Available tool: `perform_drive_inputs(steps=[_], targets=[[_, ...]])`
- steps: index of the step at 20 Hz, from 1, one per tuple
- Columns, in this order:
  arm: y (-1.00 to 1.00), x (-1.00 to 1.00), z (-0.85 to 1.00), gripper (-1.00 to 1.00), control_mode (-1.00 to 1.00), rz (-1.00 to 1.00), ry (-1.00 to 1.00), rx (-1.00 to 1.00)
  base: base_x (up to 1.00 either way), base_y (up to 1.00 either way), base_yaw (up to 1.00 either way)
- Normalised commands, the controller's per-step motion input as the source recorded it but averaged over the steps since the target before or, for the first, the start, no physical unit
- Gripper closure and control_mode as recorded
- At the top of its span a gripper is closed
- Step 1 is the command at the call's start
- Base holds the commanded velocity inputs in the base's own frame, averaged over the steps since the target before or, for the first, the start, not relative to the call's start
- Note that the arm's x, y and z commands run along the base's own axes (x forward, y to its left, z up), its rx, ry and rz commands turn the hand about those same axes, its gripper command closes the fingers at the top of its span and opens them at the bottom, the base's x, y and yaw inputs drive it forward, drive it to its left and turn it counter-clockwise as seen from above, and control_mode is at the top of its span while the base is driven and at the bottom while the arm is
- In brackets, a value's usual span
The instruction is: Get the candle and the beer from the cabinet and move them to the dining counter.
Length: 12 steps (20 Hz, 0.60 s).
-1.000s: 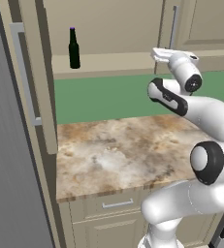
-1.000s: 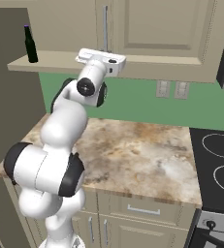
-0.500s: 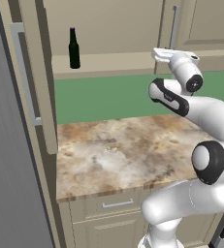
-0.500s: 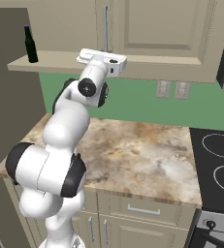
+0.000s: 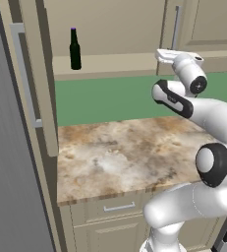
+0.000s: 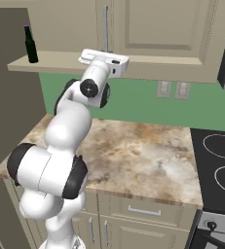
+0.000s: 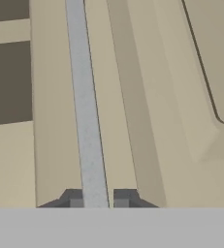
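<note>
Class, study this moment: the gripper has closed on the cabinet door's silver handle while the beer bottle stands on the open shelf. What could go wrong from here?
1. The gripper pinches the slim handle only at its fingertips; pulling the door could make it slip off.
2. The beer stands near the shelf's front edge; a wide arm swing might topple it.
</note>
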Motion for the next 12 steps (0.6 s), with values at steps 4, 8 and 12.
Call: perform_drive_inputs(steps=[4,8,12], targets=[[-0.36,-0.13,0.05,1.0,-1.0,-0.04,0.0,0.0,0.0,0.0,0.0],[-0.4,-0.25,0.03,1.0,-1.0,-0.04,0.0,0.0,0.0,0.0,0.0],[-0.44,-0.32,0.04,1.0,-1.0,-0.04,0.0,0.0,0.0,0.0,0.0]])
